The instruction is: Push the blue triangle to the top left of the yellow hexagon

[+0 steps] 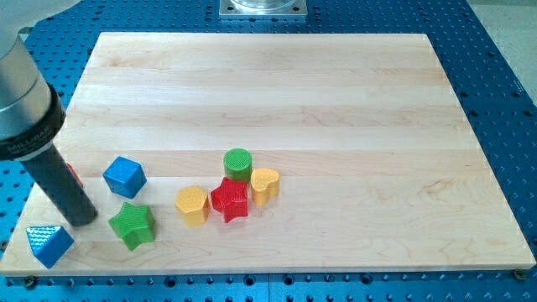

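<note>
The blue triangle (pixel 49 244) lies at the board's bottom left corner. The yellow hexagon (pixel 192 205) sits to its right, near the view's bottom centre. My tip (pixel 82 221) rests on the board just up and right of the blue triangle, close to it, between the triangle and the green star (pixel 132 224). The rod slants up to the view's top left. I cannot tell whether the tip touches the triangle.
A blue cube (pixel 124 177) sits above the green star. A red star (pixel 229 200), green cylinder (pixel 238 164) and yellow heart (pixel 265 185) cluster right of the hexagon. A red block (pixel 75 175) peeks from behind the rod. The wooden board (pixel 336 101) lies on a blue perforated table.
</note>
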You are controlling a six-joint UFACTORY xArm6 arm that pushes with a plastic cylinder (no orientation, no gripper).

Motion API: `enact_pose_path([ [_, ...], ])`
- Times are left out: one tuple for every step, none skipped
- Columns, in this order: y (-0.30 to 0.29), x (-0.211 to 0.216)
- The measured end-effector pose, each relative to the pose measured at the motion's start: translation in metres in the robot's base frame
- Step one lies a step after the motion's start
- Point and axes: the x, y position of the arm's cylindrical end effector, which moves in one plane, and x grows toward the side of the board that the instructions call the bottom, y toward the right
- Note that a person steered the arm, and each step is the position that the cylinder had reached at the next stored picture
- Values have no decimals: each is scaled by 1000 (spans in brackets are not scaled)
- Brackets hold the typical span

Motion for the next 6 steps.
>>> enact_pose_path([
  [-37,3],
  [-80,2],
  [-78,33],
  [-50,53],
  [23,32],
  [83,-8],
])
